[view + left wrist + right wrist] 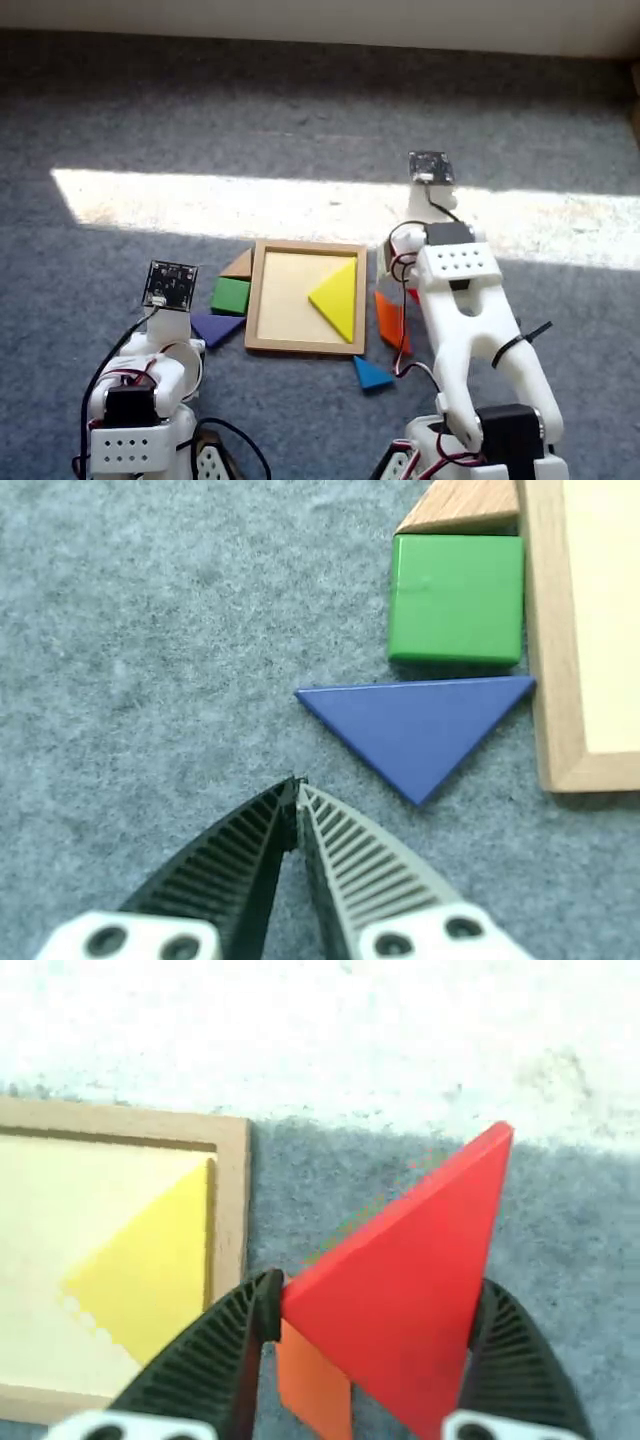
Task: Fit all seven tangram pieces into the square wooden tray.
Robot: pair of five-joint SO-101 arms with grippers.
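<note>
The square wooden tray (257,296) lies on the grey carpet with a yellow triangle (337,297) inside its right half. My right gripper (375,1325) is shut on a large red triangle (410,1270), held just right of the tray (232,1200) and above an orange piece (312,1390). My left gripper (298,792) is shut with nothing in it, just short of a blue-purple triangle (420,725). Beyond that lie a green square (456,598) and a wooden-coloured triangle (468,508), both against the tray's left side. A small blue triangle (371,373) sits below the tray's right corner.
A bright strip of sunlight (230,205) crosses the carpet behind the tray. The right arm's white body (470,310) stands over the orange piece (390,318). Open carpet lies to the left and far side.
</note>
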